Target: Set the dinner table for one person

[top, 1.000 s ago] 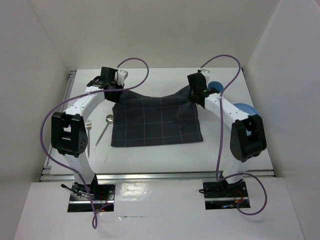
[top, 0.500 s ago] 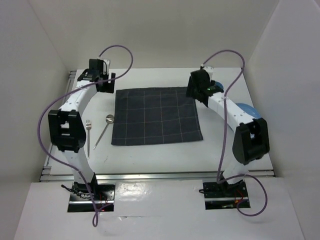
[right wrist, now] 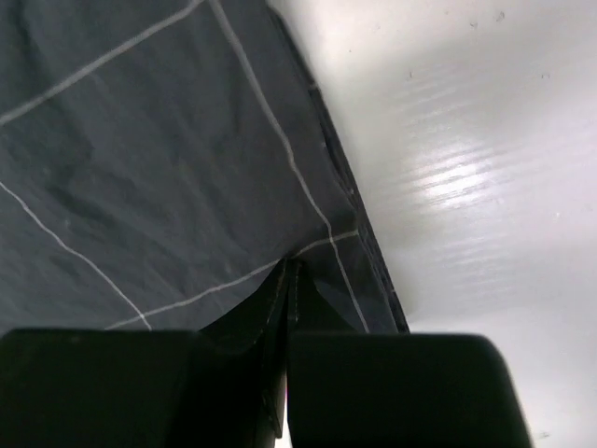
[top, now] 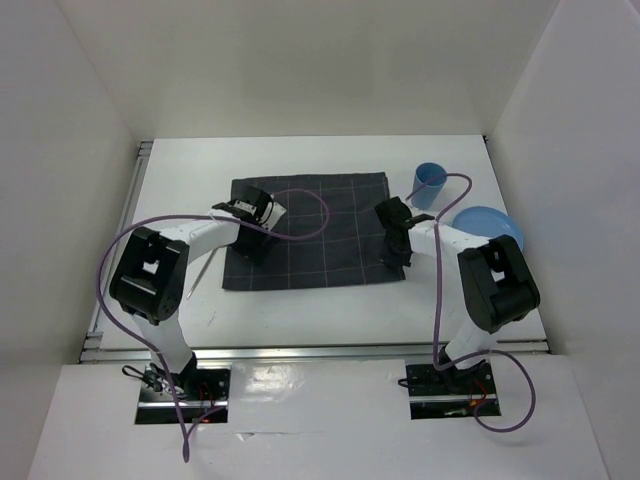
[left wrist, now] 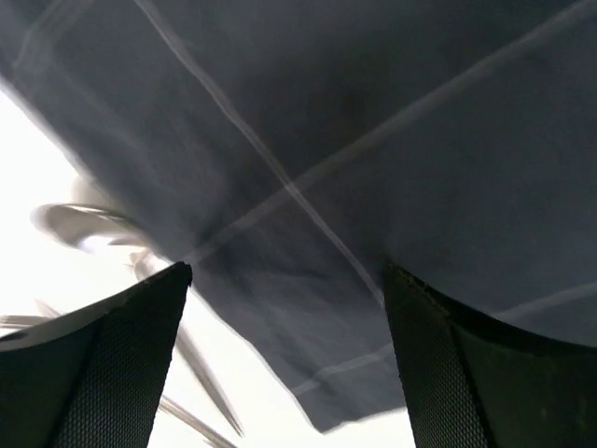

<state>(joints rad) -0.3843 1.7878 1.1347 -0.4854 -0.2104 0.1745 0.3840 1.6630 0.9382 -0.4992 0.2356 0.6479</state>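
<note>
Cloth [top: 310, 230] is being squared: left gripper [left wrist: 284, 275] spread above it, right gripper [right wrist: 287, 269] closed, perhaps pinching its near-right edge; plate [top: 492, 226] is needed next.

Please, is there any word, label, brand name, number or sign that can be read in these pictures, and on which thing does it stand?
No text can be read in any view.
The checked cloth carries only pale lines.
The blue cup, the blue plate and the white table are plain.
If the arms bear any marking, it is too small to read from the top view.
</note>
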